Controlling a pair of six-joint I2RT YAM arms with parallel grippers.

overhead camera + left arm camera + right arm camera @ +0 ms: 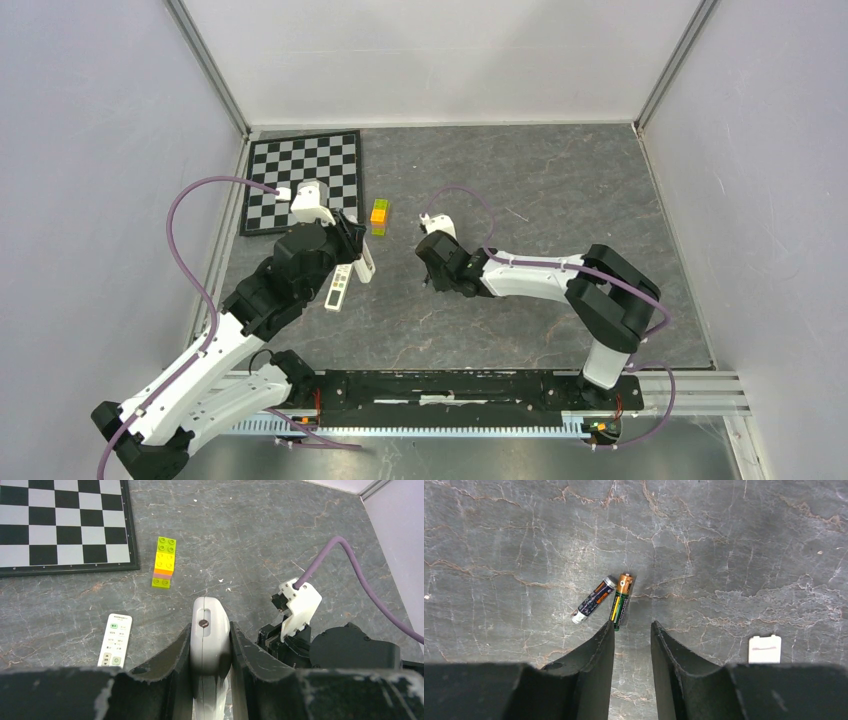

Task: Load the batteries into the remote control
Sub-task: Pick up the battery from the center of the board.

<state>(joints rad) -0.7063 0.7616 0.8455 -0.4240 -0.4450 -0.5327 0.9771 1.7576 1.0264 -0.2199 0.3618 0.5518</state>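
My left gripper is shut on a pale grey remote control and holds it by its sides above the table; it also shows in the top view. Two batteries lie side by side on the table in the right wrist view: a dark blue one with silver ends and a dark one with a gold end. My right gripper is open and empty, just short of them, its left fingertip next to the gold-ended battery. In the top view the right gripper hides the batteries.
A second white remote lies face up on the table, left of the held one. A yellow-green brick block and a chessboard sit further back. A small white cover piece lies right of my right gripper.
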